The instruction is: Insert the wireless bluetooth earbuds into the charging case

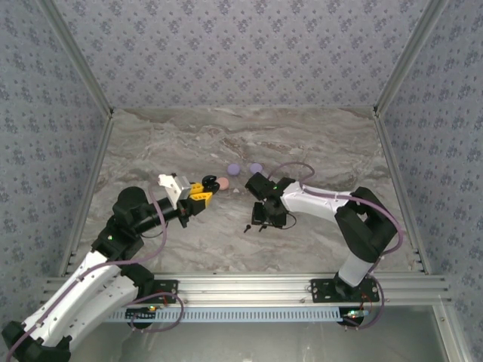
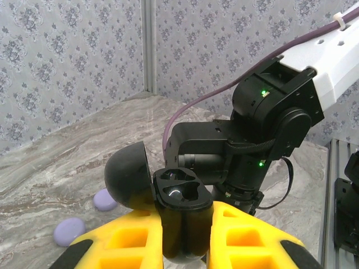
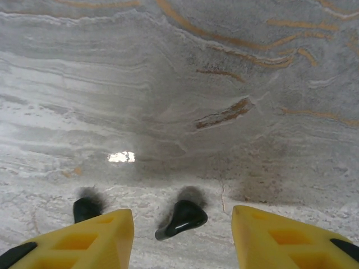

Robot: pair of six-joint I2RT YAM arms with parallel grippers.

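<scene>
Two black earbuds lie on the marble table [image 1: 324, 143], about mid-table and a little toward its near edge. In the right wrist view the first earbud [image 3: 182, 218] rests on the stone between the yellow fingers and touches neither. The second earbud [image 3: 85, 209] sits just outside the tip of the finger on the left of that view. The right gripper [image 3: 180, 224] is spread, with nothing in it.

There is one black charging case [image 2: 180, 196] — its lid [image 2: 128, 176] swung back, both wells bare — pinched by its lower body between the yellow fingers of the left gripper [image 2: 185, 241]. The right arm [image 2: 269, 129] stands close behind the case and hides the table beyond it.

Two round purple pieces lie toward the table's far edge, near each other but apart: the nearer purple piece [image 2: 70, 231] and the farther purple piece [image 2: 105, 199]. From above, one pink round piece [image 1: 223, 183] sits just beside the left gripper's tip.
</scene>
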